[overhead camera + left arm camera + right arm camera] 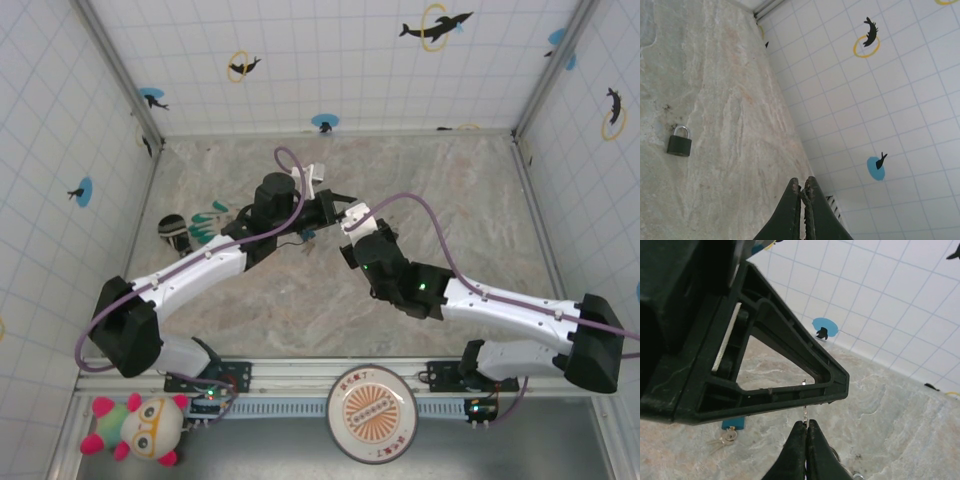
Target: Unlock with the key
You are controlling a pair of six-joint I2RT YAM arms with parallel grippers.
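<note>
The key shows as a thin silvery sliver. It rises from my right gripper, which is shut on it, and passes behind a black finger of my left gripper. In the left wrist view my left gripper is shut, with a thin dark edge pinched between its pads. From above, the left gripper and the right gripper meet tip to tip over the middle of the table. A dark padlock lies flat on the marble, apart from both.
A small blue key tag with a bunch of keys lies on the table below the grippers. Teal strips and a dark round object lie at the left. Tiled walls enclose the table on three sides.
</note>
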